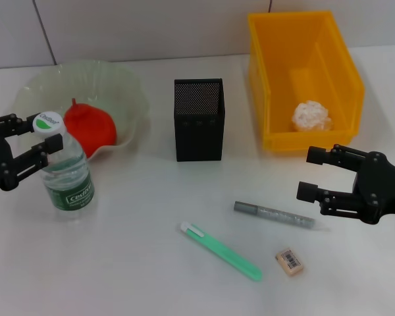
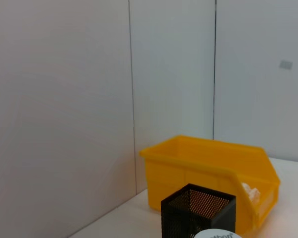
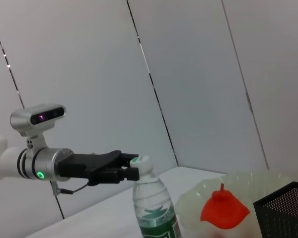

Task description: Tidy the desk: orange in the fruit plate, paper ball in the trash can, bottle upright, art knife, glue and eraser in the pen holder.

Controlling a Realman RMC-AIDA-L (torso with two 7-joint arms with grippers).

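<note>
Only the right tool is spread. Left tool [image 1: 30,139] grips the cap of the upright bottle [image 1: 64,170]. Right tool [image 1: 316,174] hovers apart, glue [image 1: 274,214] just beside it, eraser [image 1: 289,261] nearby on the surface [image 1: 138,263].

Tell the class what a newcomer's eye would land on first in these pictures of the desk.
First, the bright yellow bin at the back right, with a white paper ball inside it. Next, the red-orange fruit in the pale plate at the back left, with an upright water bottle just in front, its cap held between the fingers of the left gripper.
</note>
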